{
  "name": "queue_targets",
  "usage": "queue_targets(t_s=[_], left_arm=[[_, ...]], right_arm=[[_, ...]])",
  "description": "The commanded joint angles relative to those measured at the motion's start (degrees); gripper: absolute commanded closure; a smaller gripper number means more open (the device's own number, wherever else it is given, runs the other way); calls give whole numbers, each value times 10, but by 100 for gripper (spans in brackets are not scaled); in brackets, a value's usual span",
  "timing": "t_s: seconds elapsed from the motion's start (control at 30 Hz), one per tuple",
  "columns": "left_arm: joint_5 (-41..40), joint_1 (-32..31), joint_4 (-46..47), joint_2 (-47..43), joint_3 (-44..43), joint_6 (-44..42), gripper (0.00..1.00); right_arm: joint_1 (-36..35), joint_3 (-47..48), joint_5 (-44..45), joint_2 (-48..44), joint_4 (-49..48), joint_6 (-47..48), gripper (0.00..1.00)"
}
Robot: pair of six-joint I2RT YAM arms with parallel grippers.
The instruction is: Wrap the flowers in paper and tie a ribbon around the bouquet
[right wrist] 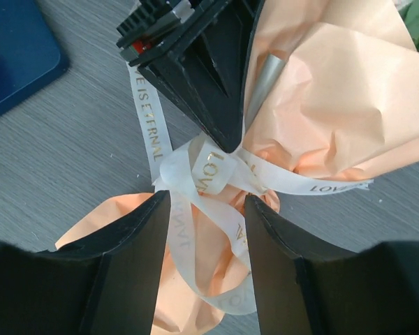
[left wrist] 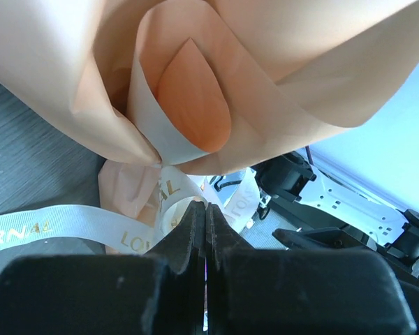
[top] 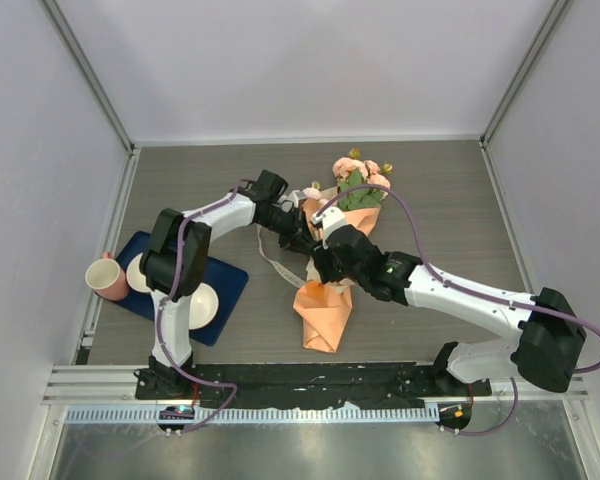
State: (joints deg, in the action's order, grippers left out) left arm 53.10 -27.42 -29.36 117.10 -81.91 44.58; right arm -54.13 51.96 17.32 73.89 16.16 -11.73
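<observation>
Right jaws apart astride the ribbon (right wrist: 216, 174), left jaws clamped on it at the bouquet (top: 325, 310).

The tabletop (top: 450, 190) was grey, with a fine wood grain. White panels closed it on three sides: a back wall (top: 310, 60), a left wall (top: 30, 150) and a right wall (top: 570, 150). Thin metal posts (top: 90, 75) stood along the far corners. The light was soft and even, and the shadows were faint.
</observation>
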Motion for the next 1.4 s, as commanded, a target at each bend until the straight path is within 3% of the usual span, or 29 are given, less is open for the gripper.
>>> queue_targets(t_s=[0.0,0.5,0.7,0.87,0.97,1.2,1.3,1.33,1.37], left_arm=[[10,-4,12,-38,2,1,100],[11,-4,8,-56,4,-3,100],[5,-4,4,-52,1,-4,100],[-45,-4,15,-56,-1,14,100],[-80,-3,8,-64,-12,16,100],[-125,-4,-8,-86,-12,11,100],[-149,-3,-20,-100,-11,6,100],[-151,-4,-20,-103,-11,6,100],[-153,-4,-20,-106,-11,6,100]], right_arm=[[9,-4,-65,6,-66,52,48],[10,-17,-95,72,-105,58,72],[10,29,-81,65,-57,30,100],[9,24,-134,10,-6,-41,100],[-2,-17,-122,-43,12,-106,100],[-5,-47,38,-176,107,-224,100],[-5,-29,189,-176,197,-340,100],[-5,-24,258,-163,267,-376,100],[-5,-18,291,-151,306,-459,100]])
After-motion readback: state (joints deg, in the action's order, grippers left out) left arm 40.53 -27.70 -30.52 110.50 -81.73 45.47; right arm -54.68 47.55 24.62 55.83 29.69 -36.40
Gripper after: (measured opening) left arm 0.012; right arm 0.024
